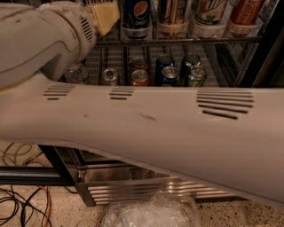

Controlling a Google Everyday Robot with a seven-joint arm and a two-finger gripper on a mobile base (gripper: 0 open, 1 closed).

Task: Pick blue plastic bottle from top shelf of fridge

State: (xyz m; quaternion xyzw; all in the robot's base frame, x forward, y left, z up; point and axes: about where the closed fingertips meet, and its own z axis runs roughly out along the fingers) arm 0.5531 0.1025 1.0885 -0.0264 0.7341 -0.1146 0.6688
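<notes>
My white arm (146, 128) crosses the whole view in front of the fridge (128, 188). My gripper (103, 16), a tan pad at the end of the wrist, is at the top left, at the level of the top shelf (177, 41) and just left of the dark blue Pepsi bottle (135, 14). Only the lower parts of the bottles in the shelf's clear cups show. One has a white label (207, 9), but its lettering is cut off, so I cannot tell whether it is the tea bottle. Whatever stands left of the Pepsi bottle is hidden by my wrist.
Small cans (169, 73) stand on the wire rack below the bottles. A black door frame (266, 57) runs down the right side. The floor holds a crumpled clear plastic container (151, 213) in front of the steel grille and loose cables (22, 206) at the left.
</notes>
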